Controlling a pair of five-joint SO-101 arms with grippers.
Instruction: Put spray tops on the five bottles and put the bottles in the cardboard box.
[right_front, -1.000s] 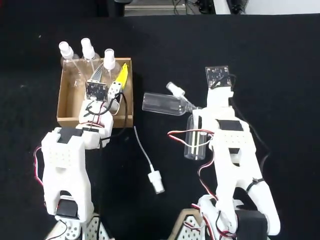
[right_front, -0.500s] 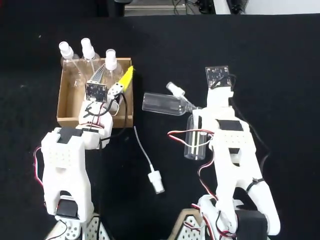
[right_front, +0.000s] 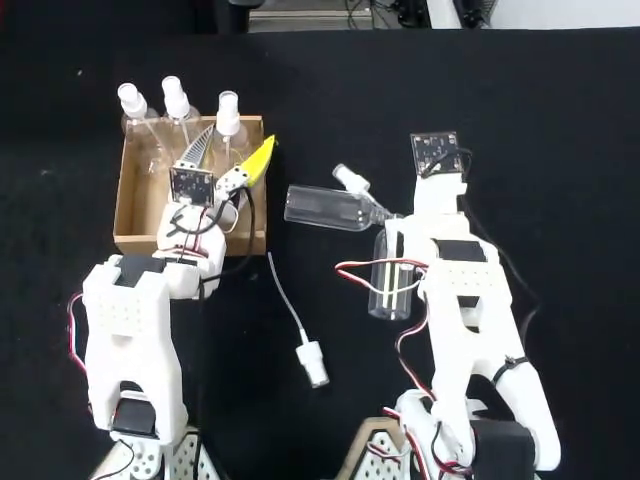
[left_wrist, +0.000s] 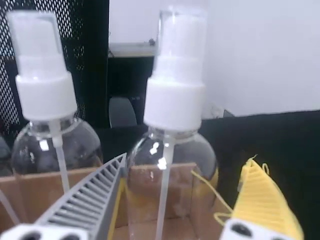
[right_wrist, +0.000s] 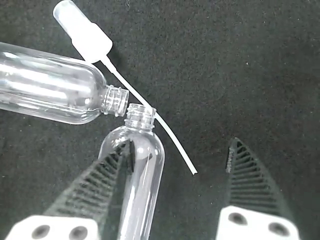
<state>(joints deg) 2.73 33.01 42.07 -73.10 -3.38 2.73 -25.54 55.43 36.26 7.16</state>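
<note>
Left tool (right_front: 238, 138), spread wide and empty, straddles a capped bottle (right_front: 228, 106) in the cardboard box (right_front: 140, 205); careless withdrawal could topple it.

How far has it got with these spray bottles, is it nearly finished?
Just over halfway. Done: three capped bottles stand in the cardboard box. In hand: nothing is gripped. The left gripper is open around the third one, and the right gripper is open over an uncapped bottle lying flat. Left: that one and a second uncapped bottle need the two loose spray tops, then boxing.
</note>
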